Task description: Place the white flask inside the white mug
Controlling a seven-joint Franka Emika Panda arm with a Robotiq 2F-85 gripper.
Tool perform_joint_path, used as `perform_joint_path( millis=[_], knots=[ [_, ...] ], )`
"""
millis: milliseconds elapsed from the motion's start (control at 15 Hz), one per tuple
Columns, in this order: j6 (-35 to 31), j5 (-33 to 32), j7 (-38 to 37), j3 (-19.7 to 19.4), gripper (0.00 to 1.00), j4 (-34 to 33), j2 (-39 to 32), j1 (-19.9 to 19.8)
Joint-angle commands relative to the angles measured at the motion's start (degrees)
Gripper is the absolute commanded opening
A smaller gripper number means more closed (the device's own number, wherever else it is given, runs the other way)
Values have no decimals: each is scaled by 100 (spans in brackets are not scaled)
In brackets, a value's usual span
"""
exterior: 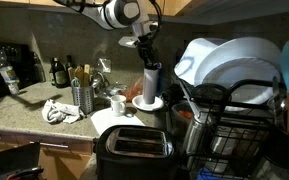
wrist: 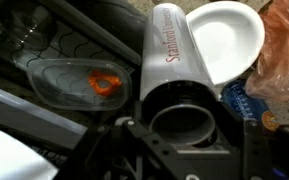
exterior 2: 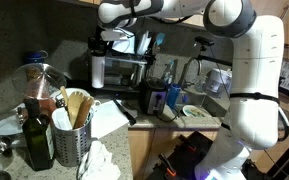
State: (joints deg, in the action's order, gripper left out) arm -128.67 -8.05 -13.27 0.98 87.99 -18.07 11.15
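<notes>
arm (exterior: 112,13) bent downward | gripper (exterior: 147,60) clamped on white flask (exterior: 151,86) | flask near upright

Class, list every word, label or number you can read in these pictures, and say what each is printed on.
"Stanford", then a word starting "Univers", its end blurred: along the white flask, wrist view.
White print on the blue packet beside it: too blurred to read.
Label on the dark bottle in an exterior view: too small to read.
</notes>
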Motion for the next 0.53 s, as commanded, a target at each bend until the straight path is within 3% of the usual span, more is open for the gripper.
perform_joint_path(
  millis=[0,467],
  knots=[
    [404,635,573,360,49,-115,171,-158],
    [1597,899,1180,687,49,-285,449,-111]
  ],
)
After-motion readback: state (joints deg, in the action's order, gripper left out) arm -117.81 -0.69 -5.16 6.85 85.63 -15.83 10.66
